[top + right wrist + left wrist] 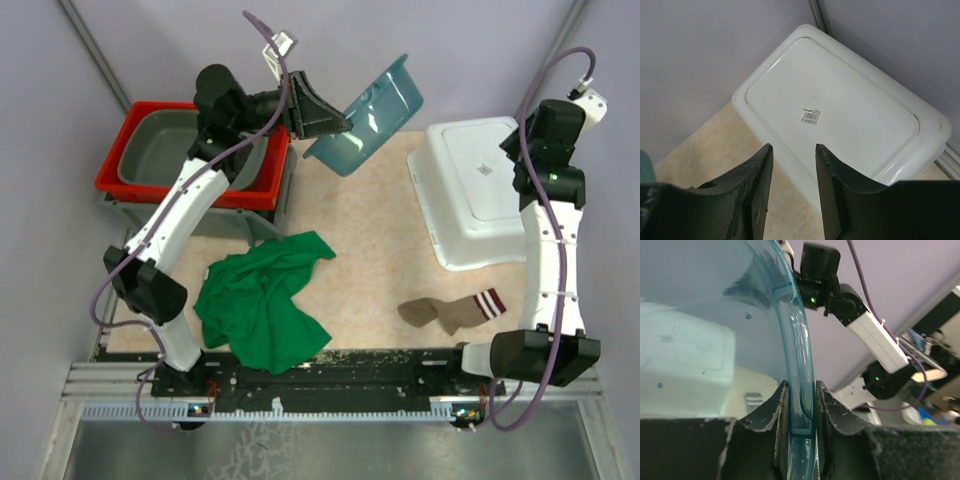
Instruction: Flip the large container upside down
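Observation:
A translucent blue container [375, 105] hangs tilted in the air at the back middle, above the table. My left gripper [338, 124] is shut on its rim. In the left wrist view the blue rim [801, 355] is pinched between the two pads, at my left gripper [801, 388]. A large white container [478, 190] lies bottom up at the back right. My right gripper [794, 150] is open and empty, held above that white container [840, 107] near its edge; a barcode sticker [810, 116] shows on its base.
A red crate [112, 165] holding a grey tub [165, 150] stands at the back left. A green cloth [262, 300] lies crumpled at the front middle. A brown striped sock [450, 312] lies at the front right. Purple walls close in the back and sides.

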